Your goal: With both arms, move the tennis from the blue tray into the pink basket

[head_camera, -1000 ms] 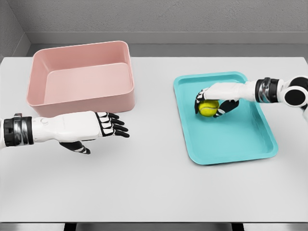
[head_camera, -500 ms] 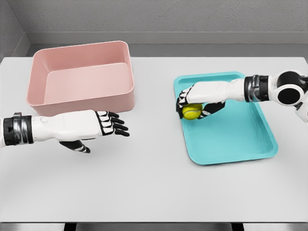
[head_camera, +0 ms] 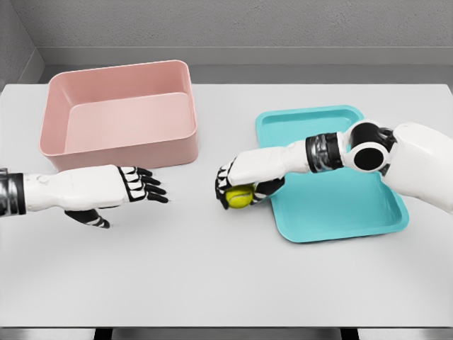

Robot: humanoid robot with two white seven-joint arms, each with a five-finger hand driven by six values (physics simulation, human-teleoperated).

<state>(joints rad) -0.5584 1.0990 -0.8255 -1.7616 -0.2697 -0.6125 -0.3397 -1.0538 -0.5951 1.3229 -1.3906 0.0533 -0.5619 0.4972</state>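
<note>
A yellow-green tennis ball [head_camera: 240, 196] is held in my right hand [head_camera: 242, 188], whose fingers curl over it from above. Ball and hand hang over the white table just left of the blue tray [head_camera: 340, 205], which holds nothing else. My left hand [head_camera: 126, 193] floats low over the table at the left, palm side on, fingers spread and pointing right toward the ball, with a wide gap between them. The pink basket [head_camera: 120, 113] stands at the back left, behind the left hand, with nothing inside.
The white table [head_camera: 212, 276] ends in a front edge near the bottom of the view. A grey wall runs behind the table. My right forearm [head_camera: 322, 151] stretches across the tray's left half.
My right hand has carried the ball leftward out of the tray, past its left rim, to over the table. My left hand has drawn back a little to the left.
</note>
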